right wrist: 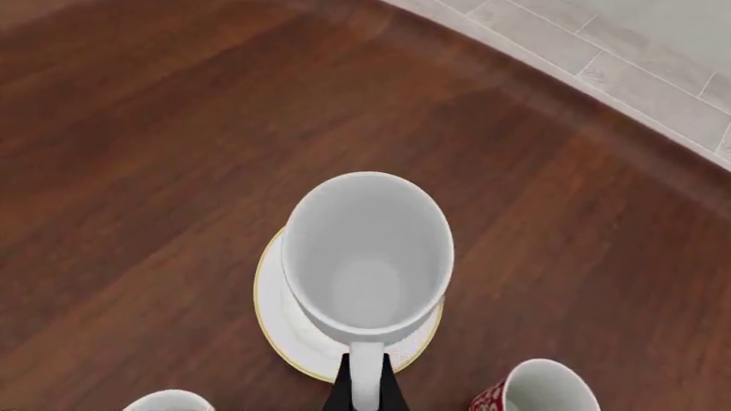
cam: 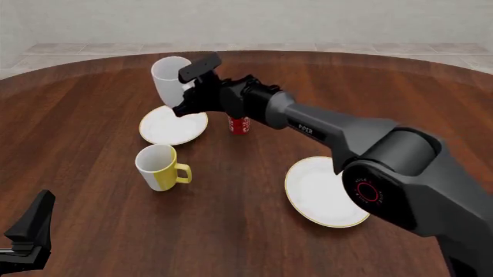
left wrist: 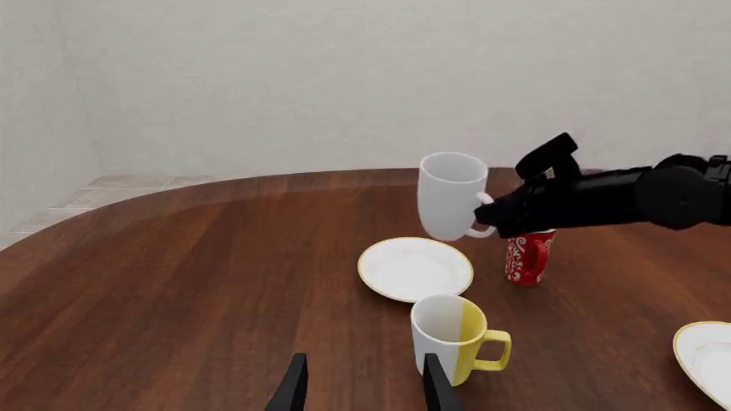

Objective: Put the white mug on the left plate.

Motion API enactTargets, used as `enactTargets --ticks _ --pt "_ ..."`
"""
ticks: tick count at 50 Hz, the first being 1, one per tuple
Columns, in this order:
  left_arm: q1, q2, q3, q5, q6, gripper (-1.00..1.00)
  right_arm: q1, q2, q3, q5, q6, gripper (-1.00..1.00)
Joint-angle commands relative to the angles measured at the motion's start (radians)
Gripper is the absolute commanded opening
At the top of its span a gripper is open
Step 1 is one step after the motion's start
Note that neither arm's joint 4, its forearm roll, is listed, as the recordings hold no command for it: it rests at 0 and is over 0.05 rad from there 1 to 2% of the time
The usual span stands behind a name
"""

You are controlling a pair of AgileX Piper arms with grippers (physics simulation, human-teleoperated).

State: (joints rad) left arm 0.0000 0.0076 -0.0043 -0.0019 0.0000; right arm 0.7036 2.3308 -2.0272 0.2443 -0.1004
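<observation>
Looking pretty far along here: the right pincer (cam: pixel 187 99) is clamped on the white mug's (cam: pixel 170 78) handle and holds it up in the air above the left plate (cam: pixel 173 127), not touching it. What's left, I'd say, is lowering and letting go. The left pincer (left wrist: pixel 361 387) sits spread apart with nothing in it, low over the worktop (cam: pixel 92 144).

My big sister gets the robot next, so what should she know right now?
Right pincer: shut on the white mug by its handle, holding it in the air above the left plate.
Left pincer: open, holding nothing, low at the near side close to the yellow-and-white mug.
Done: mug picked up and carried over the plate.
Left: lower it onto the plate, let go, pull back.
</observation>
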Motion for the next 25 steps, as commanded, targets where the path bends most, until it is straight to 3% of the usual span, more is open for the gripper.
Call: enactTargets --ticks 1,25 --pt "0.0 0.0 0.0 0.0 0.0 1.0 0.003 0.006 -0.004 -0.002 0.008 -1.0" --pt "0.0 0.0 0.0 0.0 0.0 1.0 0.024 0.049 -0.03 0.015 0.008 -1.0"
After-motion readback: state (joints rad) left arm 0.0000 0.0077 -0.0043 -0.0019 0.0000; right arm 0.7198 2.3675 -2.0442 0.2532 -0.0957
